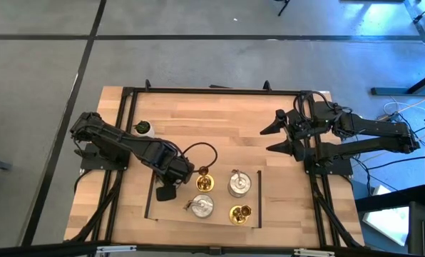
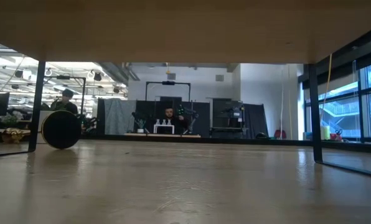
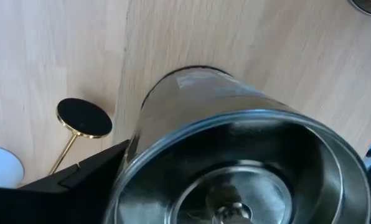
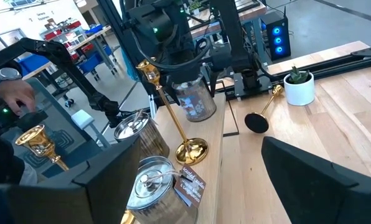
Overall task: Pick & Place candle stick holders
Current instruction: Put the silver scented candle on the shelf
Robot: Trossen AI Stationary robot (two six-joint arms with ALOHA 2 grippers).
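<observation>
Fingers of the left gripper (image 1: 175, 184) stand spread wide above a squat round silver-grey metal candle holder (image 3: 235, 162). Just beyond them stands a shiny gold brass candle holder with slim stem (image 1: 204, 173). Farther off, the right gripper (image 1: 278, 135) hovers with fingers apart, holding nothing, well clear of the holders.

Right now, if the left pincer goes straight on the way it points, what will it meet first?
Most likely the silver candle holder. In the left wrist view it fills the space directly ahead of the left pincer, very near. I cannot tell whether the two touch.
</observation>
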